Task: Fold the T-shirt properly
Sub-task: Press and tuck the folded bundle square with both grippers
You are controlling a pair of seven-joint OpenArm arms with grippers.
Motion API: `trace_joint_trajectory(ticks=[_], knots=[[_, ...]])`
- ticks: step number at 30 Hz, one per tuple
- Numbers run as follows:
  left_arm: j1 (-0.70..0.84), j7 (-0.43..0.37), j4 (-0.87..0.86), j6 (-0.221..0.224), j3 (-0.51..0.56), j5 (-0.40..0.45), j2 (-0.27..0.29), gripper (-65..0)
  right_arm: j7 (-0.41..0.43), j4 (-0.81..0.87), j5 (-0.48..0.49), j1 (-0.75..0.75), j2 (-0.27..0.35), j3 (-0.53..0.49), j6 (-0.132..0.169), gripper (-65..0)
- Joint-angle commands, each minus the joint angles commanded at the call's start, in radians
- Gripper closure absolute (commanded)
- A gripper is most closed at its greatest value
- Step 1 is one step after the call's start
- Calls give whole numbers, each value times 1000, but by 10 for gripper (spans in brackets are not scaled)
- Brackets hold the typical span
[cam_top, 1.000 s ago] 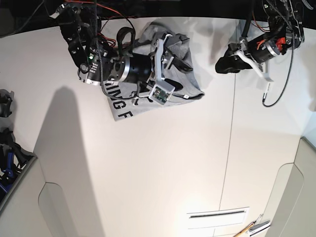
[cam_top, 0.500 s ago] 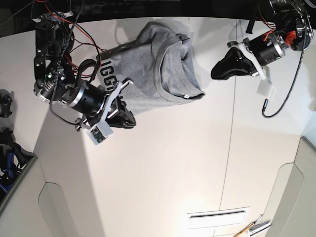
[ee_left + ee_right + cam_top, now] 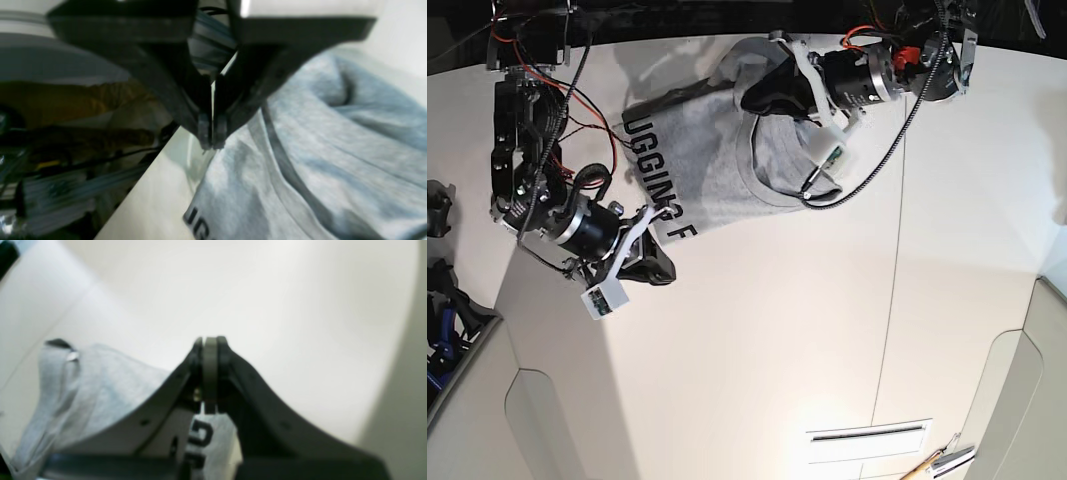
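Left end effector (image 3: 212,143): closed, tips together, nothing seen between them; above the shirt.
Right end effector (image 3: 210,343): closed, no cloth seen in it; right by the shirt's lettered edge in base view.
T-shirt (image 3: 695,160): on the surface (image 3: 757,360), toward its far side, below both arms' reach; block lettering up along one side.
Done: looks partly folded, down to a compact bundle.
Left: far end and one side look bunched and uneven; probably needs straightening, then final fold. My read: past halfway, not finished.
Base only: whole bundle outline, both arms.
Left wrist only: tip contact, layered edges close up.
Right wrist only: its tips meeting; base leaves that unclear.
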Motion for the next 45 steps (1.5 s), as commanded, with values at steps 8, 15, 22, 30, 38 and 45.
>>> trace_joint_trajectory(ticks=[8,15,22,30,38,45], knots=[[6,-97,-68,0,99,209,0,-13,31,-253,12,117,-8,-30,27,0],[5,-109,-164,22,98,285,-1,-13,48,-384,-35,128,-8,-200,34,0],[2,-155,-183,100,96,459,-1,-13,33,-383,-37,111,-5,-225,34,0],[-74,-182,-183,216,96,594,-1,-13,-16,-383,15,111,26,-224,34,0],[-132,-219,-184,279,96,783,-1,-13,-84,-383,107,106,86,-224,34,0],[-223,-246,-274,352,95,847,-1,-13,-106,-336,172,16,100,-145,41,0]])
